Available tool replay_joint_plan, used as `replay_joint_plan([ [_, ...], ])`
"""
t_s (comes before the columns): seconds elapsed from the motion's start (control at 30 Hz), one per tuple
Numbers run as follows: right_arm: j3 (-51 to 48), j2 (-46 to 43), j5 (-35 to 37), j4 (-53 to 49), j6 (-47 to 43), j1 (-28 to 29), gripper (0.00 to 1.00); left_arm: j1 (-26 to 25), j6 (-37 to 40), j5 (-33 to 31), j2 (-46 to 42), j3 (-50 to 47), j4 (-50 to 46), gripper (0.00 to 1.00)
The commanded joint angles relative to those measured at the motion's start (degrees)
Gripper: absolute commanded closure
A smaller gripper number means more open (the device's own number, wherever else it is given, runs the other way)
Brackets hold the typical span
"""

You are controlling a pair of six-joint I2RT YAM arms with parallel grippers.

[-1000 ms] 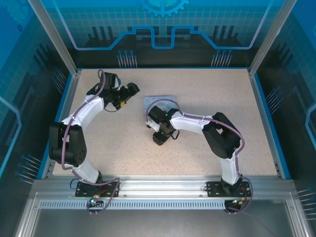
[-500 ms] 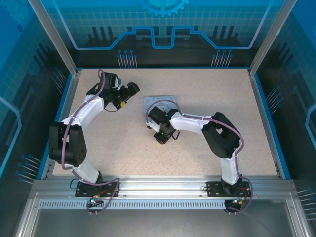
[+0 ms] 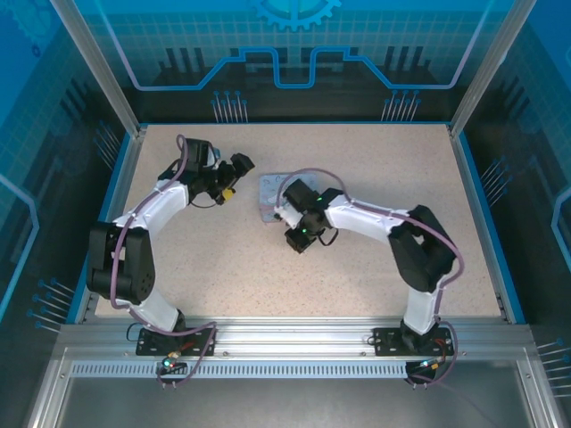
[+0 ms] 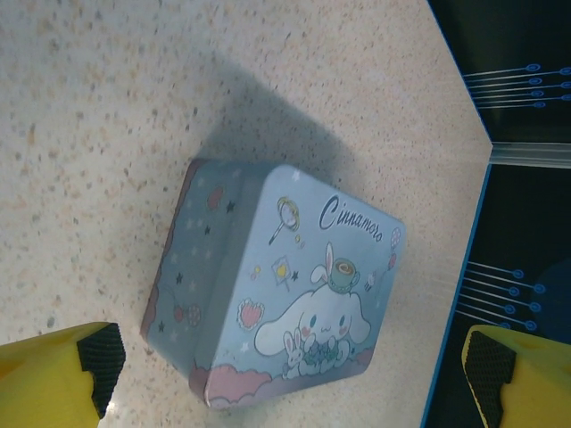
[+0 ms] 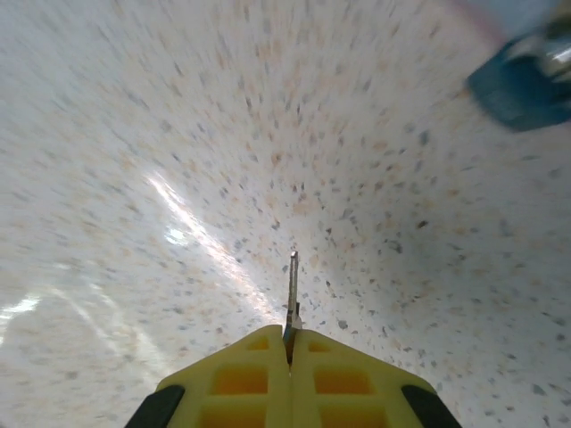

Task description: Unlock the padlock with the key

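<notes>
Right wrist view: right gripper (image 5: 290, 337) is pinching the key (image 5: 292, 285) tight, blade jutting forward above the table (image 5: 178, 134), likely for insertion, while left gripper (image 4: 294, 357) is hovering wide-open beside the tin (image 4: 294, 267).

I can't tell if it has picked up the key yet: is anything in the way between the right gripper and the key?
Nothing visible stands between them. The right gripper is shut on the key, whose thin blade sticks out past the fingertips above the bare table.
</notes>
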Motion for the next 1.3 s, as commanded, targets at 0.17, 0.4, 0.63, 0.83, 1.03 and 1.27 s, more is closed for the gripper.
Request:
replay_joint_plan([
  [0.17,-5.6,-10.8,-27.1,11.4,8.5,-12.1,1.0,-6.8,-3.6,11.9,-0.6,1.0,9.2,0.01],
  [0.4,-7.9,-13.3,-33.3,16.3,12.8,-18.0,1.0,-14.5,-6.9,12.6,3.0,3.8,14.3,0.04],
  [0.63,-8.7,-14.2,-33.6,17.4,14.2,-18.9,1.0,-18.2,-8.2,12.6,6.4,4.8,15.9,0.21],
  [0.83,-10.6,-14.5,-35.8,21.1,17.0,-20.5,1.0,-18.8,-9.8,12.6,6.5,2.3,19.3,0.36],
  [1.03,-12.9,-14.5,-39.5,25.8,20.2,-22.8,1.0,-18.9,-11.0,13.8,5.4,0.4,24.8,0.39],
  [1.27,-15.9,-14.4,-42.9,34.3,26.9,-25.0,1.0,-18.9,-13.4,15.9,6.4,-0.6,31.3,0.49],
])
